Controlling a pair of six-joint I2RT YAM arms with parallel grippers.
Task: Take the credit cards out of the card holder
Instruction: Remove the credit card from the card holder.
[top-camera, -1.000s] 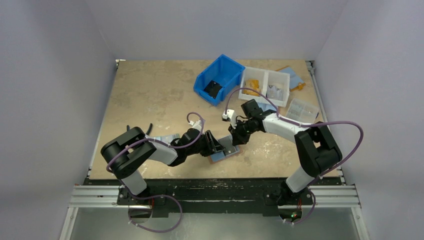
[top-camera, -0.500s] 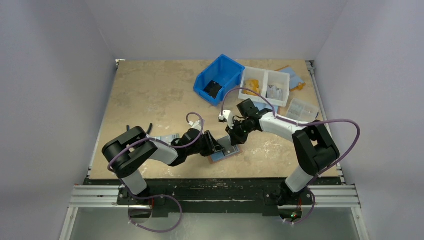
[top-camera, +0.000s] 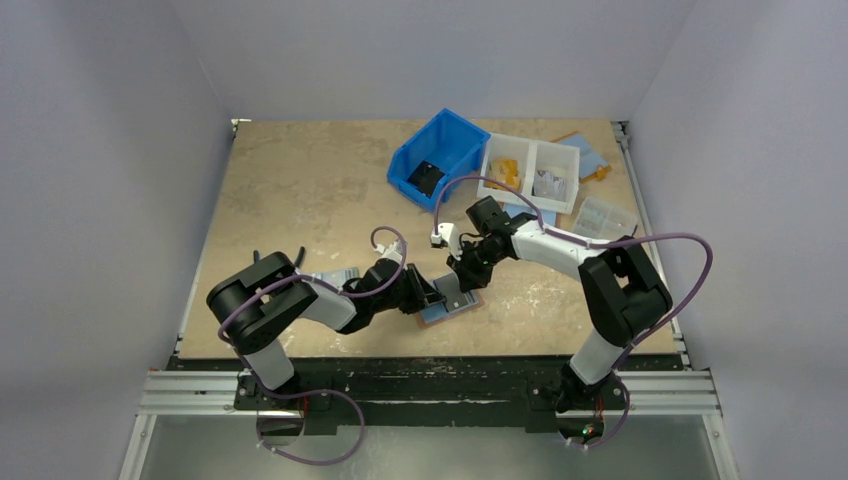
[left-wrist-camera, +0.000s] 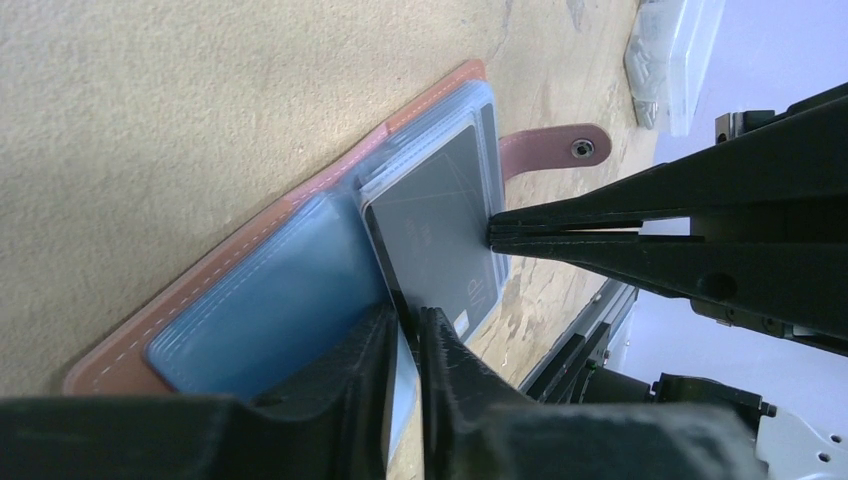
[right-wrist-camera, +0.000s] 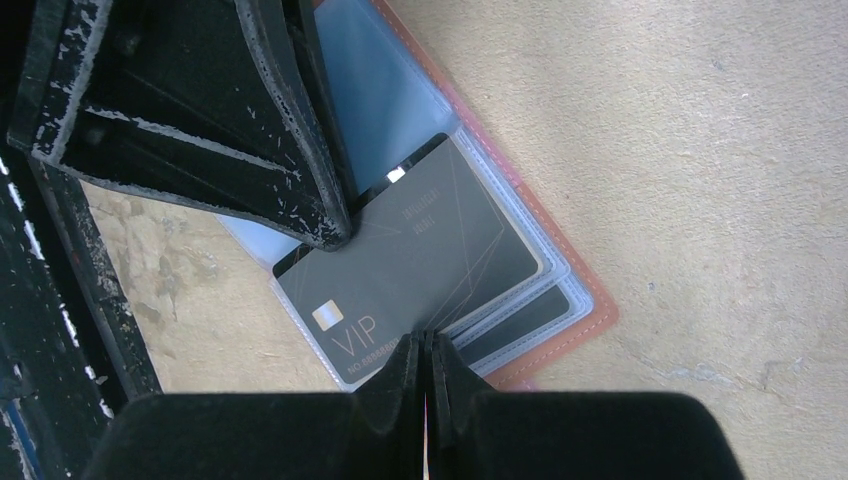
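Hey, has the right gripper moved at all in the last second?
Yes. The right gripper has shifted slightly to the left, judged against the fixed blue bin.

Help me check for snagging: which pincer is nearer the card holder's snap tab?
Right. The right pincer, tips shut, meets the grey card at its edge close beside the snap tab; the left pincer is closing on the card's opposite end, farther from the tab.
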